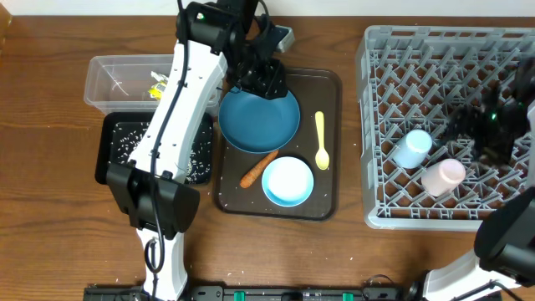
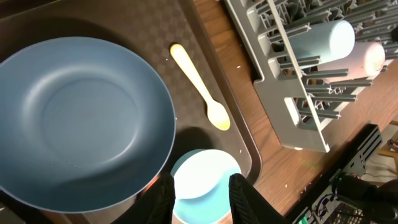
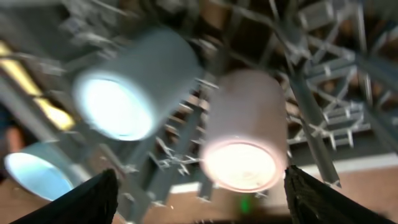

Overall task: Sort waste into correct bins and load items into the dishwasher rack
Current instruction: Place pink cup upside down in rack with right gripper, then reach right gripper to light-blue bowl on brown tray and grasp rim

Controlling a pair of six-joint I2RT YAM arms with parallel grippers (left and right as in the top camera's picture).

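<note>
Crumpled paper and wrapper scraps [image 1: 157,84] are lying in the clear tub [image 1: 94,84] and rice grains [image 1: 134,142] in the black tray [image 1: 107,171], so that sorting is looking mostly done. I'm holding my left gripper [image 2: 202,199] with fingers apart, gripping nothing, high above the serving tray. The carrot [image 1: 257,170], bowl [image 1: 287,181] and yellow spoon [image 1: 321,140] are waiting close together on the brown serving tray [image 1: 330,192], its raised lip hemming them in. The light blue cup [image 1: 413,148] and pink cup [image 1: 442,176] are lying in the rack [image 1: 368,100]. My right gripper [image 3: 199,186] is hanging wide open above them, with much of the rack standing unfilled.
</note>
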